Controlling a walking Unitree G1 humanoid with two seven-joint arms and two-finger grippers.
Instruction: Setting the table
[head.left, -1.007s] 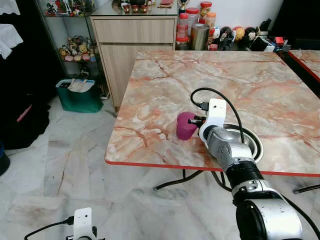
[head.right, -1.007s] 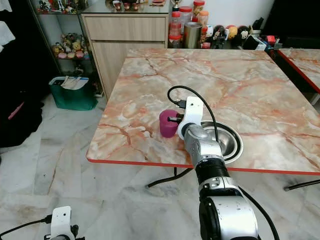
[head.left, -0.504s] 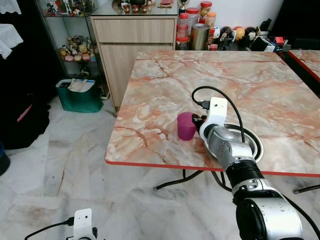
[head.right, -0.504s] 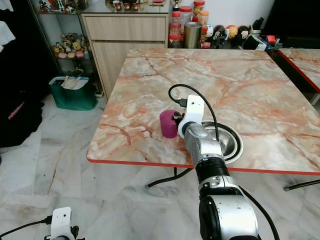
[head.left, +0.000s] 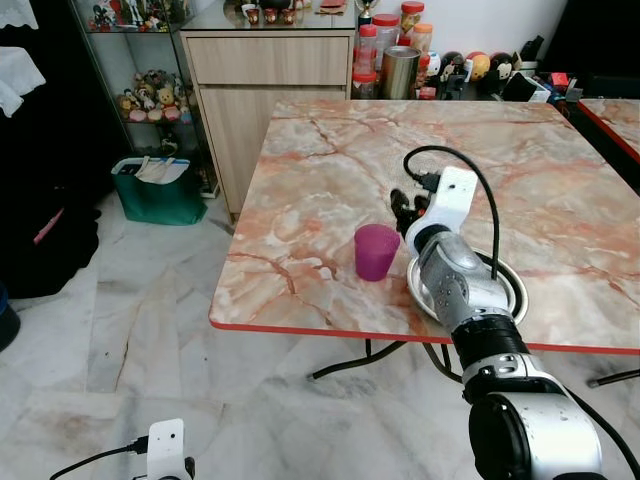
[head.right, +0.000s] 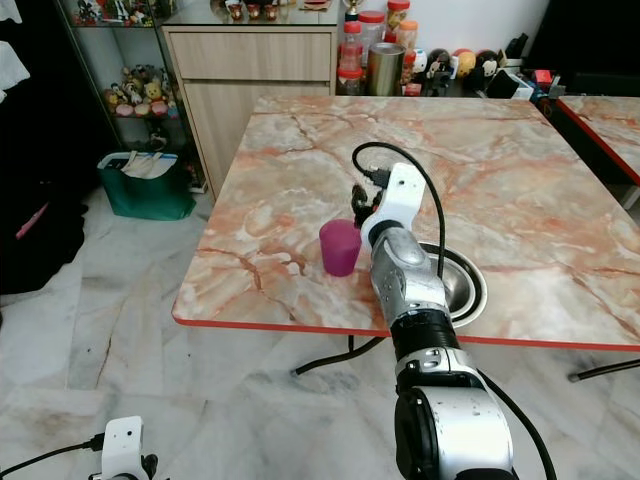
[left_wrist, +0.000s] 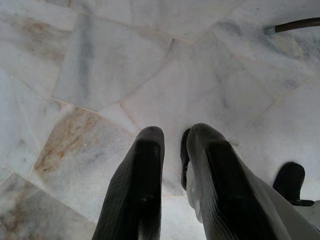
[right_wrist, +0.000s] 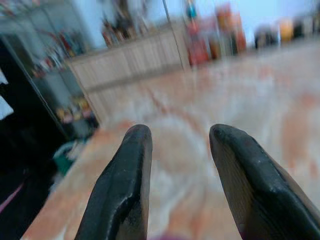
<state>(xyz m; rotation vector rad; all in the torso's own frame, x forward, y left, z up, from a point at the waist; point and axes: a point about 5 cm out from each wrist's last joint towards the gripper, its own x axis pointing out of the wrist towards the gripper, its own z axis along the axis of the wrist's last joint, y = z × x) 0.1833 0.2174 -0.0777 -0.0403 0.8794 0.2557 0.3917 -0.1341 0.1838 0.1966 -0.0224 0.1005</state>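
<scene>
A purple cup (head.left: 376, 251) stands upright on the marble table (head.left: 330, 160), close to its front edge. Just right of it sits a steel bowl (head.left: 511, 291), partly hidden by my right arm. My right gripper (head.left: 401, 206) hovers open a little above and behind the cup, holding nothing. In the right wrist view its two black fingers (right_wrist: 125, 175) stand wide apart over the blurred tabletop. My left gripper (left_wrist: 175, 145) hangs idle over the tiled floor, its fingers close together.
A wooden cabinet (head.left: 265, 70) stands beyond the table's far left corner, with jars and a metal canister (head.left: 400, 70) at the table's back edge. A green bin (head.left: 158, 192) sits on the floor to the left. Another red-edged table (head.left: 612, 118) lies at the right.
My right gripper let go of the purple cup, opened, and rose up and back from it. The cup stays standing in the same spot.
</scene>
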